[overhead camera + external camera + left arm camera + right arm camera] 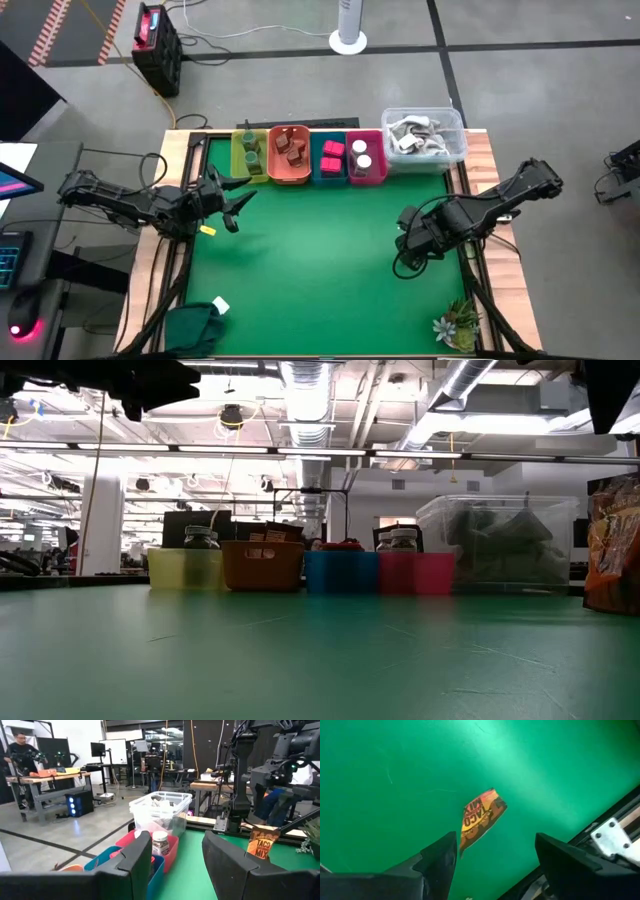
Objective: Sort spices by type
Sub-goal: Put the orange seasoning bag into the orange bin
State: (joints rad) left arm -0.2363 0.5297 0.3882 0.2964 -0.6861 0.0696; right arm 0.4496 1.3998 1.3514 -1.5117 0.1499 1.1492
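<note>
A brown-orange taco-mix pouch (481,817) sits apart on the green mat, right under my right gripper (495,865). The gripper is open, with its fingers wide on either side and above the pouch, touching nothing. In the low view the pouch (612,540) looks upright on its bottom edge. In the high view the right gripper (408,238) hides it. My left gripper (238,200) hovers open near the table's left side. At the far edge, dark green jars fill the yellow bin (248,152), brown pouches the orange bin (289,152), pink-red packets the blue bin (332,158), and white-capped jars the pink bin (366,158).
A clear tub of white-grey things (424,135) stands right of the bins at the far right corner. A small spiky plant (458,322) sits at the near right corner and a dark green cloth (195,325) at the near left. The mat's middle (320,260) is bare.
</note>
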